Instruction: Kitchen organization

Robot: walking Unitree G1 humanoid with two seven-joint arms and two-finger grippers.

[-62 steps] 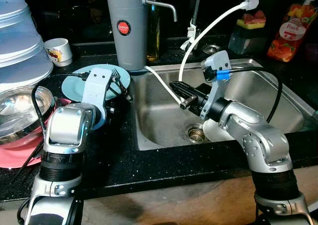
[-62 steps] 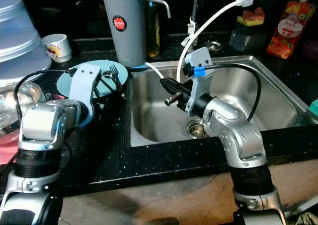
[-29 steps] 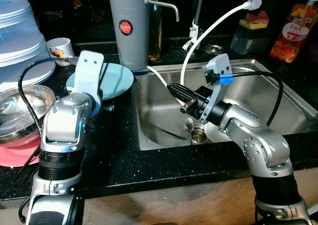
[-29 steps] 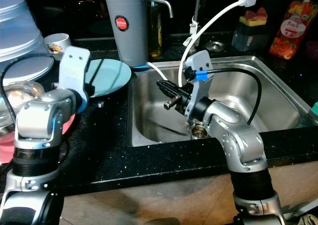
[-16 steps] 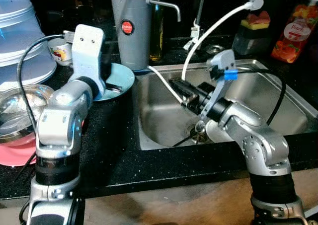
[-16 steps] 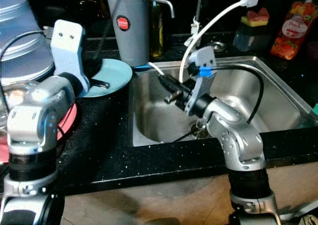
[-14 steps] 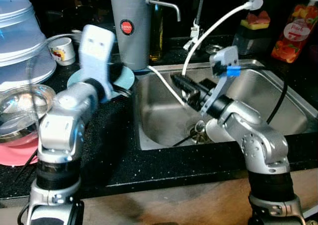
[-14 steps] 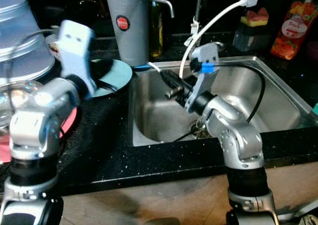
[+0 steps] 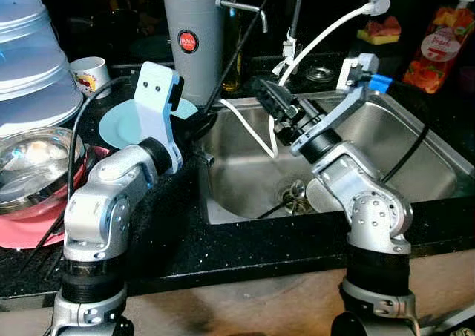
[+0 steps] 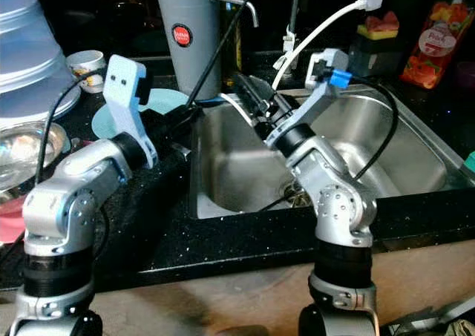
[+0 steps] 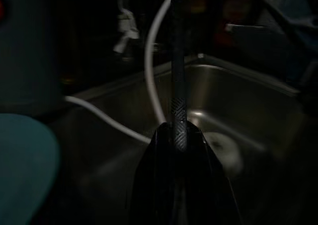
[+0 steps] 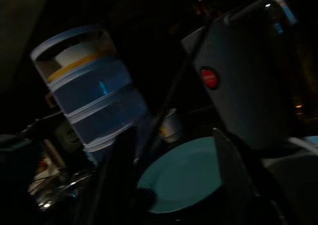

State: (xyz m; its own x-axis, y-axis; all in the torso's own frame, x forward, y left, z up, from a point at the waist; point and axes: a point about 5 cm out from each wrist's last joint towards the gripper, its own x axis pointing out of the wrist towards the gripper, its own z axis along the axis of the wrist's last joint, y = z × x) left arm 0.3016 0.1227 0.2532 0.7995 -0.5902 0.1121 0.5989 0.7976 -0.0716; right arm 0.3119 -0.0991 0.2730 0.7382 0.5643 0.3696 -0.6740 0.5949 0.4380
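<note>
Chopstick-like black utensil (image 11: 178, 86) sits pinched between the left fingers (image 11: 175, 135), its long axis running straight out from them, tip pointing up and away over the sink (image 9: 401, 139) toward the grey dispenser (image 9: 194, 39). Just behind those fingers lies the teal plate (image 9: 122, 124) on the tabletop (image 9: 171, 232). The right fingers (image 10: 252, 91), spread and holding nothing, hover beside the stick's shaft. Judging by this, the utensil is lifted but not yet put away.
</note>
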